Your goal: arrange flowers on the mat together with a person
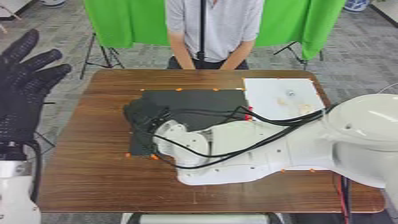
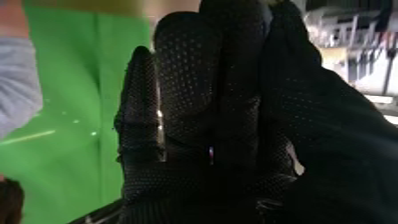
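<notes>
Black-gloved right hand (image 1: 145,112) is hovering over the flat black rectangular mat (image 1: 194,97) rn, fingers pointing straight & together, can't tell if it's gripping anything. Black-gloved left hand (image 1: 19,95) is hanging open w/ fingers spread, near brown wood tbl (image 1: 98,125).

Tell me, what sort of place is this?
Probably a robotics lab or test studio: a green curtain hangs behind the wooden table, a black stand is on the grey carpet, and a gloved robot hand is at the left.

Right arm (image 1: 258,145), cables (image 1: 289,121) obstruct black mat (image 1: 200,97); passage over table (image 1: 89,145) left of mat.
</notes>
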